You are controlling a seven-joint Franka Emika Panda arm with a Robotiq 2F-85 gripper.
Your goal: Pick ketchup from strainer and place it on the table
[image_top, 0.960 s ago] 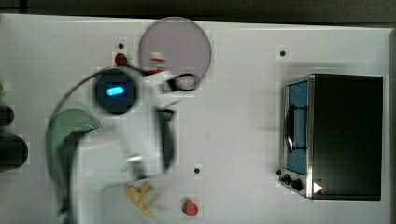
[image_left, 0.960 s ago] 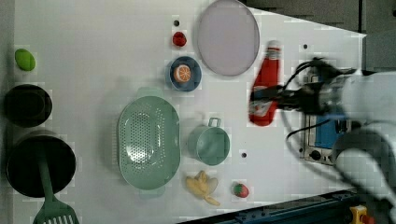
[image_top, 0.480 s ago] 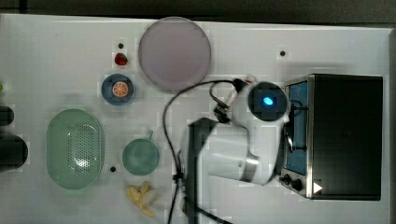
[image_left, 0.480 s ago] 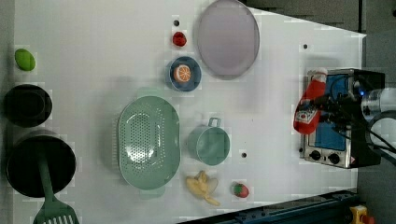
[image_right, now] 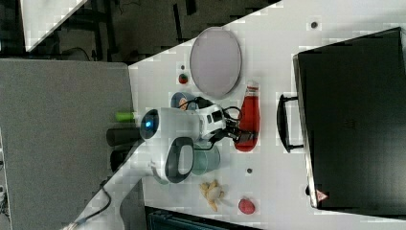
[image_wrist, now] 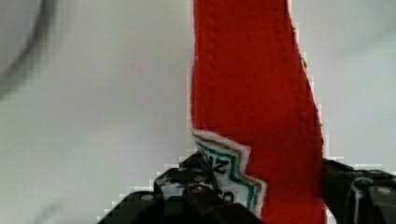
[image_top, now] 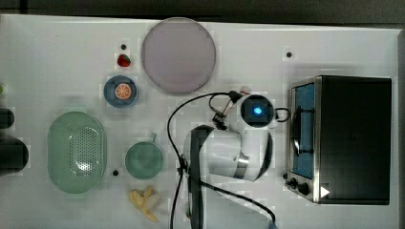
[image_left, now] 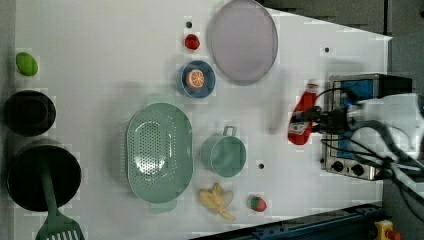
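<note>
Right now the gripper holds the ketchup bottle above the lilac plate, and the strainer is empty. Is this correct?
Not quite. The gripper holds the ketchup bottle over the bare table beside the toaster oven, not above the lilac plate, as the left view shows. The strainer is indeed empty.

One ketchup bottle (image_left: pixel 302 116). One green strainer (image_left: pixel 159 151). One teal cup (image_left: pixel 224 154). One lilac plate (image_left: pixel 243 40). Two strawberries (image_left: pixel 192 41) (image_left: pixel 258 203). One blue dish (image_left: pixel 195 79) holding an orange slice. One banana bunch (image_left: pixel 216 198). One toaster oven (image_top: pixel 345 138). One green spatula (image_left: pixel 53 217).
</note>
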